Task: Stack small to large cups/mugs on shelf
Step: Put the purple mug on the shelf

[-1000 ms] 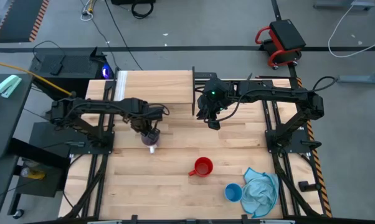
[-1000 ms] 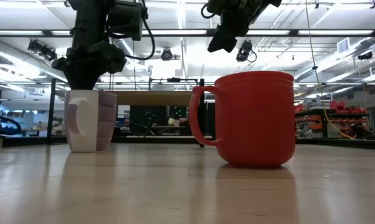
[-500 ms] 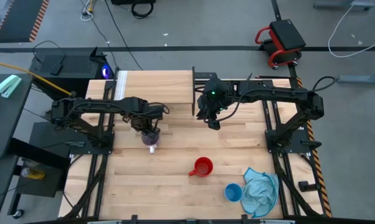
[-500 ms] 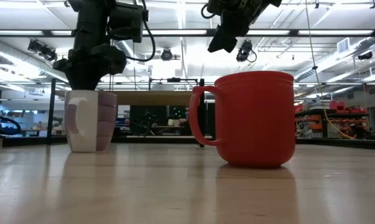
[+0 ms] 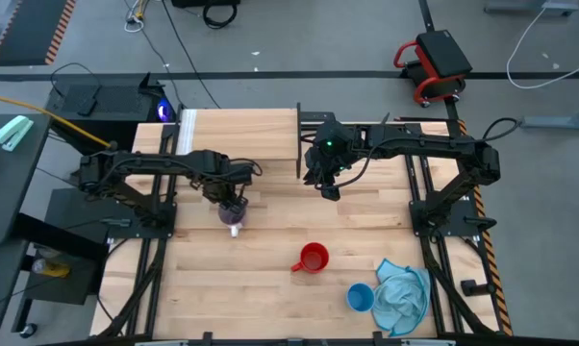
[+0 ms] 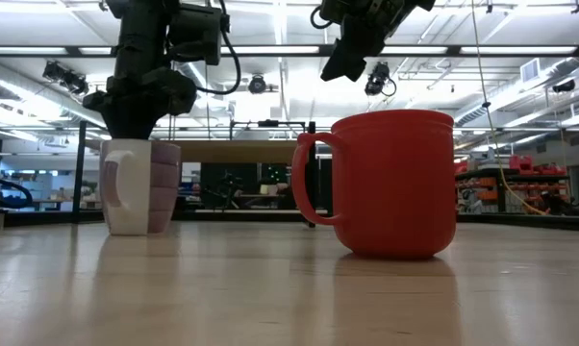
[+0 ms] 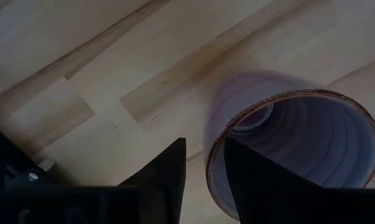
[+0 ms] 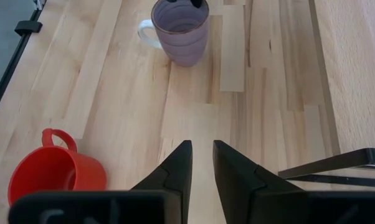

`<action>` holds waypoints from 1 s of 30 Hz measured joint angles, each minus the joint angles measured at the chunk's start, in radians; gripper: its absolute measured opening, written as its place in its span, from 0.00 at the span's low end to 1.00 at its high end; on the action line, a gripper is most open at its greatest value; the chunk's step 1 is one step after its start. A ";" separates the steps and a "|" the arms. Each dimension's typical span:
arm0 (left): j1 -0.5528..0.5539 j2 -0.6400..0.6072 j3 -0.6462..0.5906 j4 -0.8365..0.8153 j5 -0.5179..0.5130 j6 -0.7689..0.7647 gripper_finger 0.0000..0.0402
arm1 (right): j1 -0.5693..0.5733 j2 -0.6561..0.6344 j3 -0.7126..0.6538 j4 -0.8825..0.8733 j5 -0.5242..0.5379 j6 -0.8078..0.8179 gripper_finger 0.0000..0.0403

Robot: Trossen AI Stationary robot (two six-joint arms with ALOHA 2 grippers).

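Observation:
The pale purple cup (image 5: 235, 229) (image 6: 136, 187) stands upright on the tabletop, left of centre, with its handle toward the near side. My left gripper (image 5: 232, 211) (image 7: 205, 171) comes down on its rim and is partly open around it. The red cup (image 5: 314, 258) (image 6: 390, 183) stands on its base near the table's middle. The light blue cup (image 5: 360, 297) stands near the front right, beside the cloth. The shelf (image 5: 241, 135) sits at the far edge. My right gripper (image 5: 326, 187) (image 8: 202, 158) hangs partly open in the air by the shelf's right end. My left gripper straddles the purple cup's rim (image 7: 213, 163), on the wall away from the handle. One finger (image 7: 256, 180) is inside the cup and the other finger (image 7: 166, 174) is outside. The fingers point down from above. The cup stands upright with its base on the table.
A light blue cloth (image 5: 402, 296) lies crumpled at the front right corner, touching the blue cup. The shelf's thin black legs (image 8: 337, 165) stand close beside my right gripper. Bare tabletop (image 5: 203, 288) lies between the purple and red cups and along the near left.

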 joint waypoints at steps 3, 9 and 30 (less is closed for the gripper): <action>-0.002 0.027 0.000 0.004 0.001 0.001 0.30 | 0.000 0.000 0.000 0.000 0.000 0.000 0.18; 0.001 0.053 0.000 0.014 0.004 0.012 0.30 | 0.000 0.000 0.000 0.000 0.000 0.000 0.18; 0.002 0.054 0.026 -0.020 0.000 0.001 0.05 | 0.000 0.000 0.000 -0.001 0.000 -0.003 0.18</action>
